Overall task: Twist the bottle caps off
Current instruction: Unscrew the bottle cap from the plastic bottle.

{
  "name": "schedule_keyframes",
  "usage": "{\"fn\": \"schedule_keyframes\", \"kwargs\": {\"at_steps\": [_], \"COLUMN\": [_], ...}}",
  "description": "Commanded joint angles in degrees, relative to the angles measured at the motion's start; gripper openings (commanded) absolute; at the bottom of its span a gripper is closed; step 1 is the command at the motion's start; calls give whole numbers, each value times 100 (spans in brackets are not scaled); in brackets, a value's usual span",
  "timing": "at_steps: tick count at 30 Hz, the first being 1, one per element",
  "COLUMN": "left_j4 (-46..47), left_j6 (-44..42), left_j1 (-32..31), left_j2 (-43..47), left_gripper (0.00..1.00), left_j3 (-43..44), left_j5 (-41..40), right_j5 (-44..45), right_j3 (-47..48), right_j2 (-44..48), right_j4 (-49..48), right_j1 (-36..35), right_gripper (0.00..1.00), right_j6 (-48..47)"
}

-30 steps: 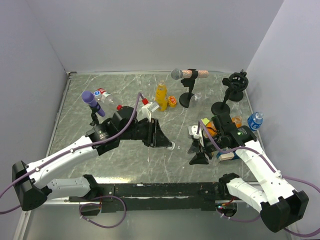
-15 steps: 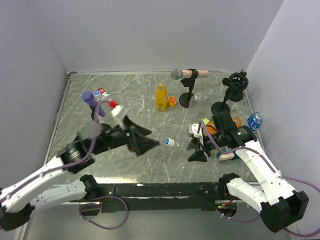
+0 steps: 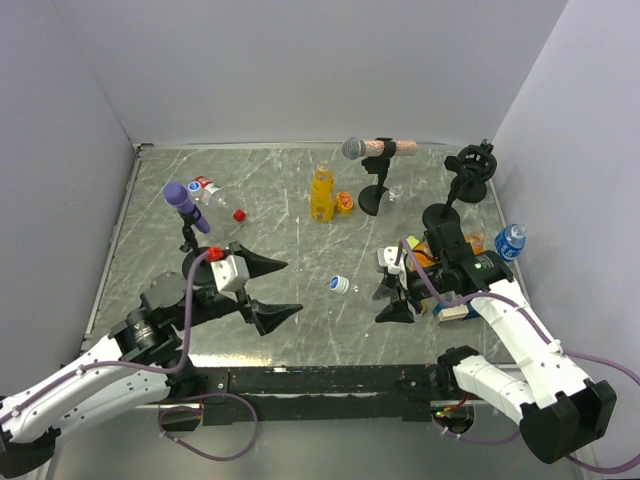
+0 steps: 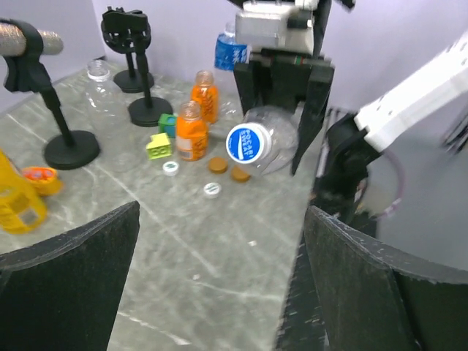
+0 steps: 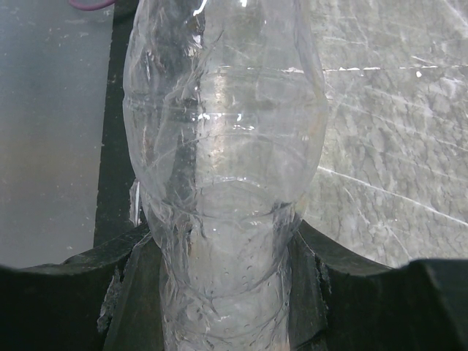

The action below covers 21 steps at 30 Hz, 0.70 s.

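Near clear bottle, blue cap perhaps reads "Pocari".

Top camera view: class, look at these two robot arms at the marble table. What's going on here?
The right claw grips a clear bottle, held sideways with its blue cap pointing toward the left arm. The cap appears to be on the neck, not yet off. The left claw stands wide open and empty, a gap away from the cap.

A lab test cell: white walls enclose a marbled tabletop.
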<state>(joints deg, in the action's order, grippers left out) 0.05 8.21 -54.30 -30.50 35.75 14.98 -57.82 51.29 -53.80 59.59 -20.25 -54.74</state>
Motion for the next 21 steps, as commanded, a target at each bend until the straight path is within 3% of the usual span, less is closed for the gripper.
{"fn": "schedule_keyframes", "kwargs": {"at_steps": [1,11,21], "left_j4": [65,487,689], "left_j6": [-1276,-2472,-2842], "left_j1": [-1,-10,-36], "left_j2": [-315,-1229,-2205], "left_gripper": [97,97,99], "left_j3": [187,371,925], "left_j5": [321,1120,1551], "right_j5": [-238,-291,-309], "right_j3": [118,118,110], "right_j2": [-43,-60,-60], "right_j4": [-35,-18,-9], "right_j1": [48,83,100], "right_gripper": [28,28,28], "right_j6": [-169,-195,-221]}}
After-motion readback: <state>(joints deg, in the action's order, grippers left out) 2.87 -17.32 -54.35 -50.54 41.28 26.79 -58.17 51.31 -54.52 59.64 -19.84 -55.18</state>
